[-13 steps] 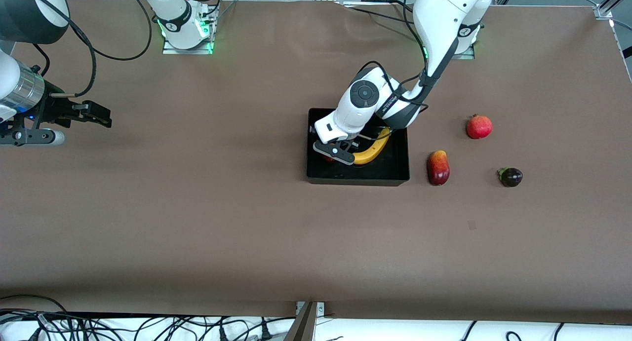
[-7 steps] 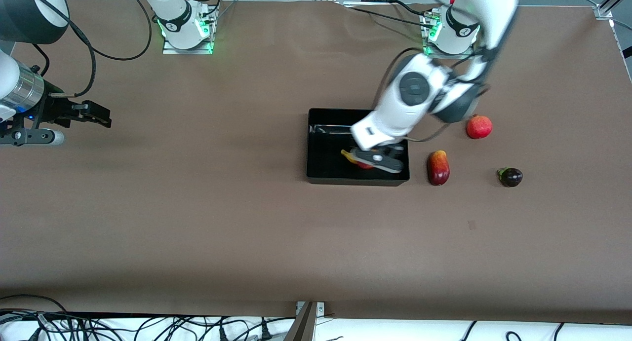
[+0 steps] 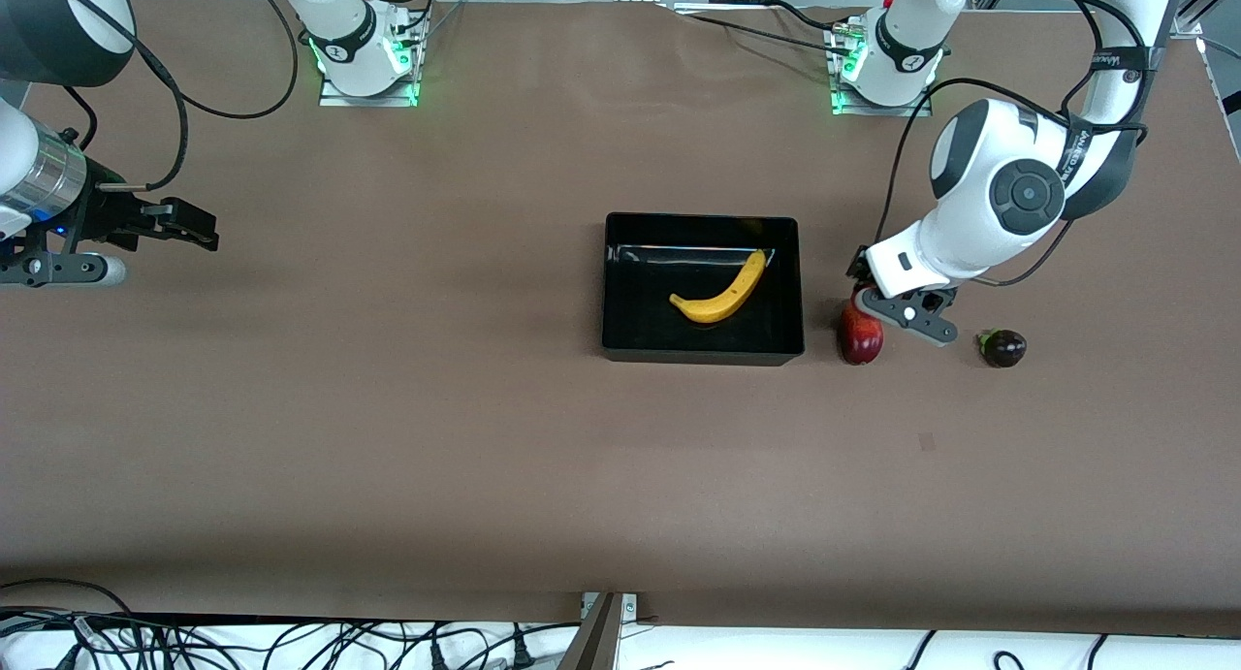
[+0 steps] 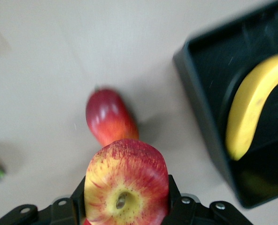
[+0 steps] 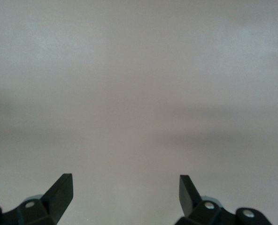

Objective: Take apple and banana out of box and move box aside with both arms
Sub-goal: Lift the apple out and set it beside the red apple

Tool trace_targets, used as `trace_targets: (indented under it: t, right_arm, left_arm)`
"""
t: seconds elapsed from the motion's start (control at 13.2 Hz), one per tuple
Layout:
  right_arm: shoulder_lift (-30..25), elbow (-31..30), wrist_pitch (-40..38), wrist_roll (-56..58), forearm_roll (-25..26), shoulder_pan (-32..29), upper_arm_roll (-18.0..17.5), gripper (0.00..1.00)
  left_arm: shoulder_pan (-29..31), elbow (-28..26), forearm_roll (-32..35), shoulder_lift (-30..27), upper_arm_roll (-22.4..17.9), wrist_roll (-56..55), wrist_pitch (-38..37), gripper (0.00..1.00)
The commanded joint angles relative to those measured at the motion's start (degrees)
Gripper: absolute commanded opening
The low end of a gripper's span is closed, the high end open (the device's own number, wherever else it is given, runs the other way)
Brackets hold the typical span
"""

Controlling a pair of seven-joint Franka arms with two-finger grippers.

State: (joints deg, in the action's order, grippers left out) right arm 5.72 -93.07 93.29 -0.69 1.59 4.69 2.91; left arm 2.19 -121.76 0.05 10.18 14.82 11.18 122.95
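My left gripper (image 4: 126,197) is shut on a round red-and-yellow apple (image 4: 127,180). It hangs over the table beside the black box (image 3: 703,226), just above a long red fruit (image 3: 860,338) that also shows in the left wrist view (image 4: 110,117). In the front view this left gripper (image 3: 875,304) is off the box's end toward the left arm. A yellow banana (image 3: 722,292) lies alone in the box (image 4: 200,117), seen in the left wrist view as a curved banana (image 4: 249,112). My right gripper (image 3: 189,229) waits open over bare table at the right arm's end; its wrist view shows the right gripper (image 5: 126,190) holding nothing.
A small dark purple fruit (image 3: 1002,347) lies on the table toward the left arm's end, past the long red fruit. The left arm's white forearm (image 3: 989,200) hangs over the table above these fruits. Cables run along the table edge nearest the front camera.
The left arm has swung out from over the box toward its own end of the table, carrying the apple, and now hangs over the long red fruit. The right arm has not moved.
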Motion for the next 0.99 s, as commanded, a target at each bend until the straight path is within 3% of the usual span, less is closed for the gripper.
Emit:
trace_targets:
  t: [0.0,0.23,0.45,0.83,0.91]
  right_arm:
    - [0.3,0.9,-0.8,-0.4,-0.1,-0.1,0.0,1.00]
    - [0.3,0.9,-0.8,-0.4,-0.1,-0.1,0.0,1.00]
    - [0.3,0.9,-0.7,-0.4,-0.1,-0.1,-0.1,1.00]
    - [0.3,0.9,-0.8,-0.4,-0.1,-0.1,-0.1,1.00]
    - [0.3,0.9,-0.8,-0.4,-0.1,-0.1,-0.1,1.00]
  left_arm:
    - [1.6,-12.1,1.0,-5.2,0.7,3.0,6.4,0.00]
    - [3.0,-19.0,1.0,-7.6,0.7,6.4,9.1,0.00]
    - [4.3,-23.7,1.1,-7.4,0.5,9.3,16.7,0.00]
    - [4.4,-23.5,4.8,-1.4,-0.6,9.6,24.7,0.00]
    - [4.4,-23.5,4.7,-0.8,-0.8,9.4,24.8,0.08]
